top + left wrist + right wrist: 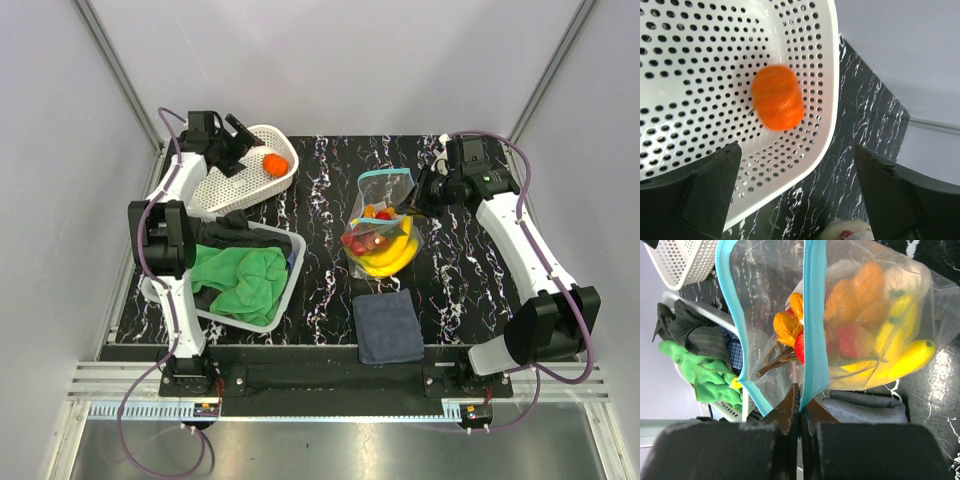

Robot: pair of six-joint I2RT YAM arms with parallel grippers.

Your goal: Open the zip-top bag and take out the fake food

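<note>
The clear zip-top bag [380, 225] with a teal zip strip [812, 315] stands in the middle of the table, its mouth open. My right gripper [801, 402] is shut on one side of the strip and holds the mouth up. Inside lie a yellow banana bunch [890, 362], red berries [800, 346] and orange pieces [852, 292]. An orange round fruit [777, 97] lies in the white perforated basket [230, 185] at the back left. My left gripper [797, 195] hovers open and empty above that basket's rim.
A white bin [262, 318] with green cloth [240, 280] and dark clothes stands at the left front. A dark blue folded cloth [388, 325] lies at the front, below the bag. The table top is black marble [320, 220].
</note>
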